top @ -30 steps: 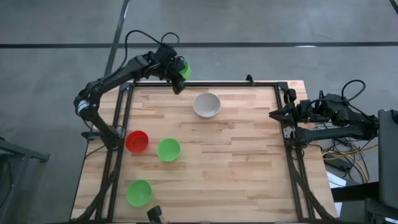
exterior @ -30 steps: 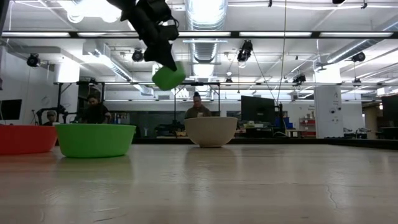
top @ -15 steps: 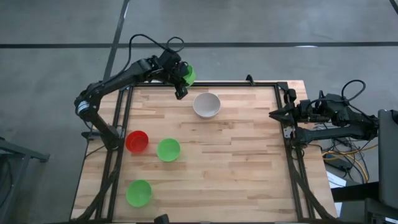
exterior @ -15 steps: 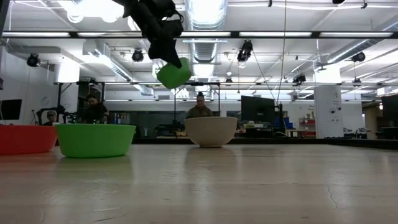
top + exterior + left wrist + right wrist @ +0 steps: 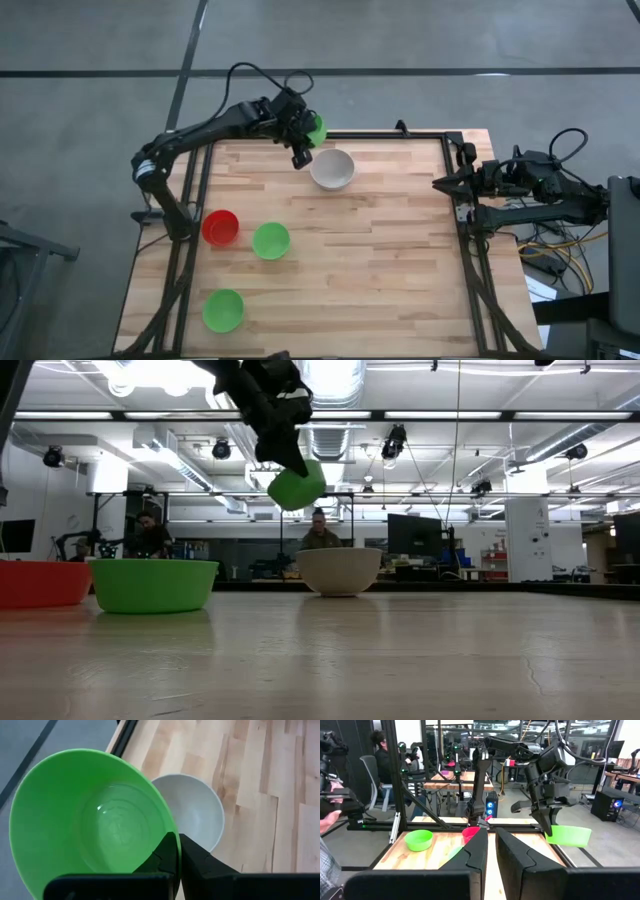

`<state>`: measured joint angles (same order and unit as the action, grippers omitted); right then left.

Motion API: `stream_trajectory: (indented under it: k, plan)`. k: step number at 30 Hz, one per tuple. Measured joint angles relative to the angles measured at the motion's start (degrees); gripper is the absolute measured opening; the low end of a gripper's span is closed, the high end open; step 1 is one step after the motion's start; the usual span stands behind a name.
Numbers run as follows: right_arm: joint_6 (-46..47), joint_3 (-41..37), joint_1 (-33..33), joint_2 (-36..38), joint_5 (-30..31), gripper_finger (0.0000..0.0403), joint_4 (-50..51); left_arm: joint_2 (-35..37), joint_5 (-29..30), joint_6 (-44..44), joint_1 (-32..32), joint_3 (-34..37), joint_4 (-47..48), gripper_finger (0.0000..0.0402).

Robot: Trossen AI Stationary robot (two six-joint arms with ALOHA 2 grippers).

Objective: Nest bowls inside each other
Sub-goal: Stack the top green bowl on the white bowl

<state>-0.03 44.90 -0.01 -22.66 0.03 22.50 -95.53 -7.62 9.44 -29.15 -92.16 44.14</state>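
My left gripper [image 5: 301, 152] is shut on a bright green bowl [image 5: 316, 128] and carries it in the air over the table's far edge, just left of the pale white-grey bowl [image 5: 332, 169]. That bowl stands on its base, mouth up. The left wrist view looks into the held green bowl [image 5: 90, 820], with the white bowl [image 5: 200, 815] beyond it. A red bowl [image 5: 220, 227] and two more green bowls [image 5: 270, 240] [image 5: 223, 310] stand on the table's left half. My right gripper [image 5: 440, 183] waits shut at the right edge, touching nothing. My left gripper pinches the green bowl's rim [image 5: 173, 831], with one finger [image 5: 162, 857] inside the bowl and the other [image 5: 200, 865] outside. The fingers slant downward from the table's left. The bowl is tilted and hangs clear of the table [image 5: 297, 487].
A dark metal frame [image 5: 455, 150] runs around the wooden table top. People sit in the room beyond the far edge [image 5: 320, 535]. Bare wood [image 5: 380, 270] fills the table's middle and right half.
My left gripper has carried the green bowl toward the table's right, along the far edge toward the white bowl, and sunk a little. The bowl stays held by its rim, tilted and clear of the table.
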Motion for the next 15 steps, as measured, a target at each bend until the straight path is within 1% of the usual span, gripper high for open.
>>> stream_trajectory:
  k: [15]
  plan:
    - [0.0,-0.01,-0.02,0.0,0.0,0.0034,0.0,-4.47,-0.87,-0.34,2.43,-0.83,-1.26,0.0007]
